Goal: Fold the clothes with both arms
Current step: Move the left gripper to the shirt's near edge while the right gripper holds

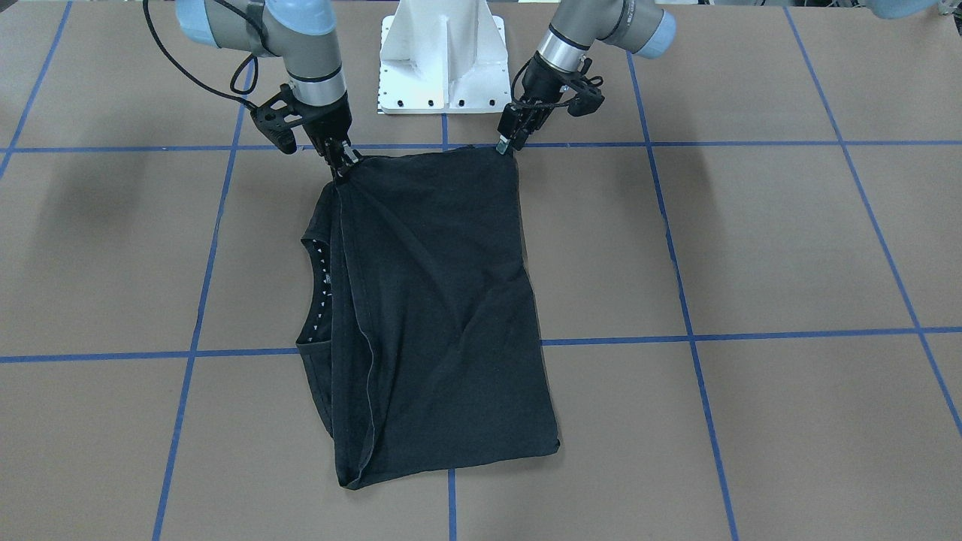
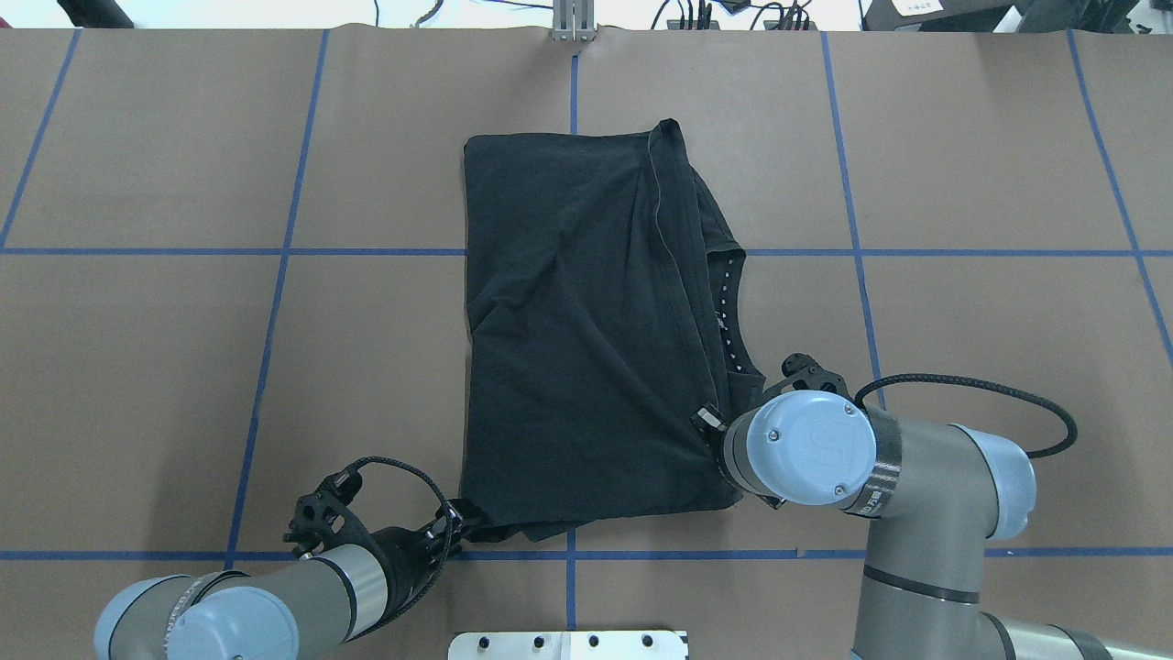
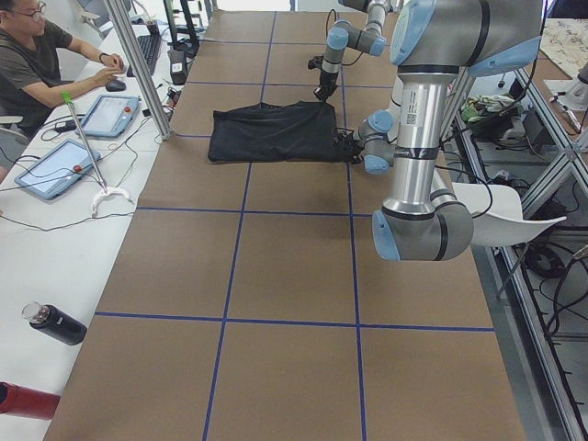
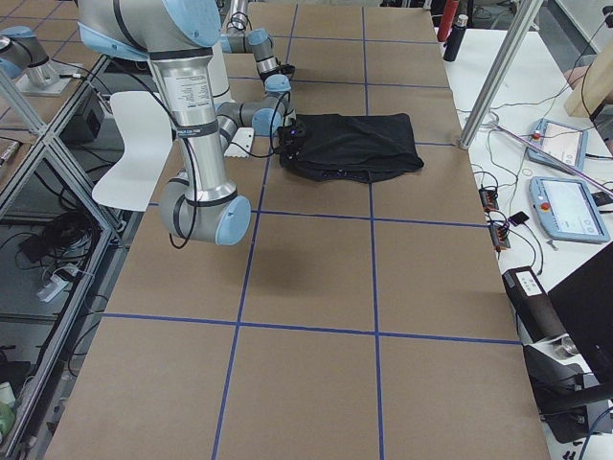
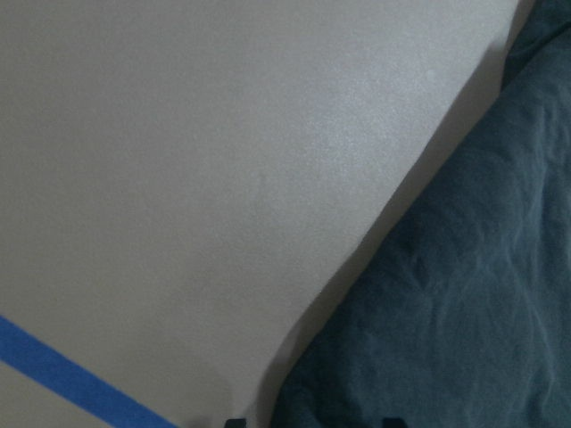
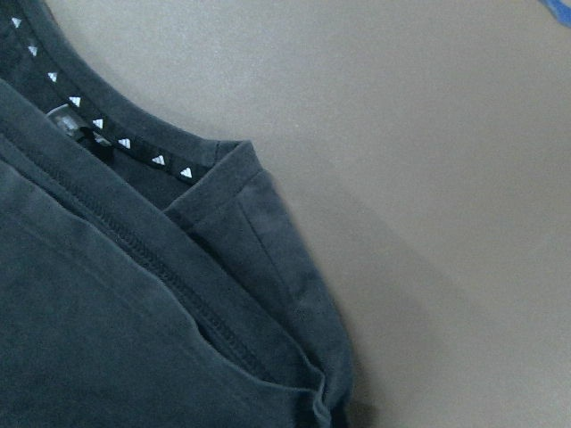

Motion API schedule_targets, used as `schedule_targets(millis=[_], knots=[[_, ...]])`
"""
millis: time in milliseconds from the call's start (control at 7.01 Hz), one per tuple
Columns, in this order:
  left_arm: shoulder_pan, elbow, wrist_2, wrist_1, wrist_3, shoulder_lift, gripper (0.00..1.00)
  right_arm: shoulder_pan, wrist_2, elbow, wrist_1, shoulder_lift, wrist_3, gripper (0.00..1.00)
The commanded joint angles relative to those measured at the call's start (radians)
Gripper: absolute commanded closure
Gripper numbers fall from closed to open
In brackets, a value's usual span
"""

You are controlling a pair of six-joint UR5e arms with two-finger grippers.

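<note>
The black T-shirt [image 1: 443, 300] lies folded lengthwise on the brown table, its chest graphic hidden. Its neckline with small white marks [image 1: 323, 278] peeks out on the side of my right arm, and also shows in the right wrist view [image 6: 98, 125]. My left gripper [image 1: 507, 144] is closing on the shirt's near corner, seen from overhead [image 2: 458, 518]. My right gripper [image 1: 342, 167] is shut on the other near corner, largely hidden under its wrist in the overhead view [image 2: 707, 420]. The left wrist view shows only dark cloth [image 5: 464, 294] and table.
The white pedestal base [image 1: 442, 56] stands just behind the shirt's near edge, between the two arms. Blue tape lines [image 1: 751, 143] grid the table. In the exterior left view an operator [image 3: 37, 55] sits at a side bench with tablets [image 3: 50, 167] and a bottle [image 3: 53, 323].
</note>
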Motion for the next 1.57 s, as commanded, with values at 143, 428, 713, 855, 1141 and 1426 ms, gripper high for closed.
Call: schedule_targets(millis=[143, 428, 713, 855, 1141, 1426], knots=[[0.0, 0.017, 0.002, 0.0, -0.004, -0.015, 0.64, 0.001, 0.0, 0.0, 0.0, -0.002, -0.002, 1.0], [-0.003, 0.017, 0.006, 0.0, -0.015, -0.015, 1.0, 0.0, 0.0, 0.0, 0.0, -0.002, 0.0, 1.0], [-0.011, -0.002, 0.015, 0.0, -0.013, -0.017, 1.0, 0.0, 0.0, -0.001, 0.0, -0.002, -0.002, 1.0], [-0.012, -0.024, 0.017, 0.0, -0.013, -0.003, 1.0, 0.0, 0.0, 0.0, 0.0, -0.002, -0.002, 1.0], [0.0, -0.117, 0.015, 0.061, -0.025, 0.029, 1.0, 0.0, 0.0, 0.014, -0.002, -0.003, 0.0, 1.0], [0.052, -0.215, 0.017, 0.153, -0.094, 0.035, 1.0, -0.008, 0.012, 0.105, -0.002, -0.06, 0.005, 1.0]])
